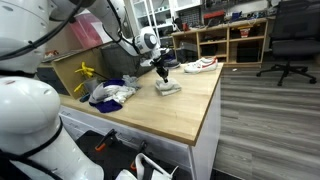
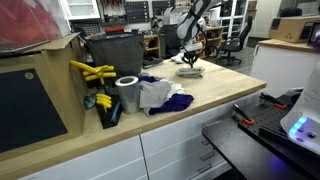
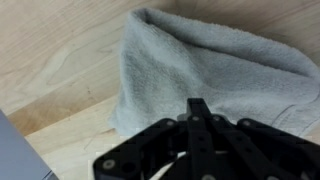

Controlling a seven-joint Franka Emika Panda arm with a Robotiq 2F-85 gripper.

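Claw [image 3: 199,104] pinched together on near edge of grey towel [image 3: 215,60] — towel lies crumpled on wooden table [image 3: 50,60]. Step, by look: grip just made. Next calls for slow straight lift — thin pinch could slip.

- arm [image 1: 125,32] stretched out, wrist angled downward
- gripper [image 1: 162,72] pointing straight down, low
- fingers [image 3: 198,108] pinched fully together, no gap seen in wrist view

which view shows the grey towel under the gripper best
The wrist view: the grey towel fills much of the frame, its folds and nap clear, with the shut gripper over its near edge. In both exterior views the towel is only a small pale lump beneath the gripper.
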